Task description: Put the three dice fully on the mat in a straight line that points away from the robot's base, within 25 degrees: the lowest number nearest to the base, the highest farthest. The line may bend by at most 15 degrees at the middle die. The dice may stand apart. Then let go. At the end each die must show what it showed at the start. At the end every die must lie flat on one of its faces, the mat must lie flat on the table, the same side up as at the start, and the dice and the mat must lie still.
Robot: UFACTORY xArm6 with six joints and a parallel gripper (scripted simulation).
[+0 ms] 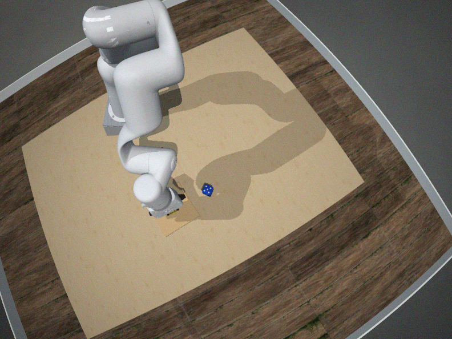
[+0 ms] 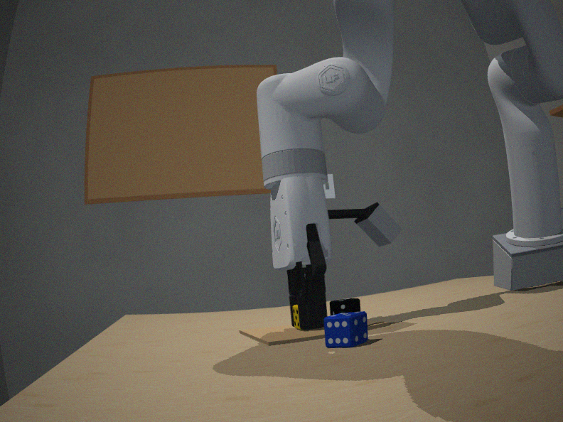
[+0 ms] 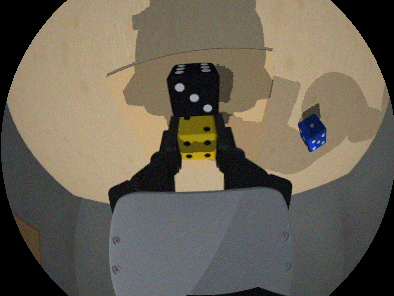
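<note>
We see the gripper (image 3: 197, 151) clenched on the yellow die (image 3: 197, 138), low over the mat (image 2: 272, 336). The black die (image 3: 193, 88) sits just beyond it on the mat, three pips facing the wrist view. Blue die (image 1: 208, 189) lies off the mat, five up.

We see the black die (image 3: 193, 87) a small gap away from our clamped yellow die (image 3: 196, 138); the blue die (image 3: 312, 132) stands apart, leaving room between.
</note>
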